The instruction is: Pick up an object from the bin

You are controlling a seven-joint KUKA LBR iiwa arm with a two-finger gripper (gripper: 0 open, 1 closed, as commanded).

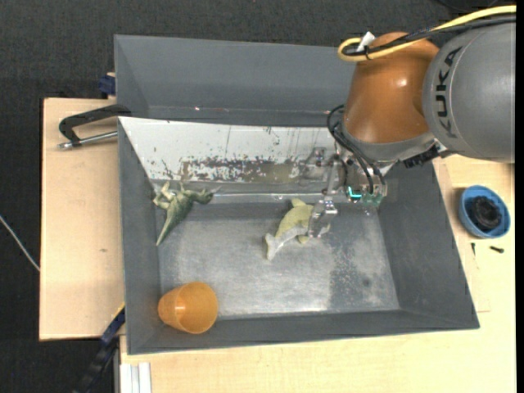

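1. The grey metal bin [135, 244] is the landmark here; everything below is placed against its walls and floor.
2. The arm [479, 80] comes in over the bin's right rim. Its rounded orange cover [385, 88] hangs above the far-right part of the bin, with a yellow cable [458, 21] looping over the top of it.
3. The tool [325, 215] hangs below that cover. It is low over the bin's floor, right of the middle and close to the foot of the far wall.
4. Whether the tool is open or closed cannot be told from this angle, as its tip is small and dark against the metal.
5. A pale yellow-grey toy animal [286, 229], long and fish-like, lies on the floor near the bin's middle, slanting from near-left up to far-right. Its far-right end is right against the tip of the tool; whether it is gripped cannot be told.
6. A green toy dinosaur [176, 201] lies at the foot of the far wall, towards the bin's left wall and well apart from the tool.
7. An orange cup [188, 307] lies on its side in the bin's near-left corner, just beside the near wall.
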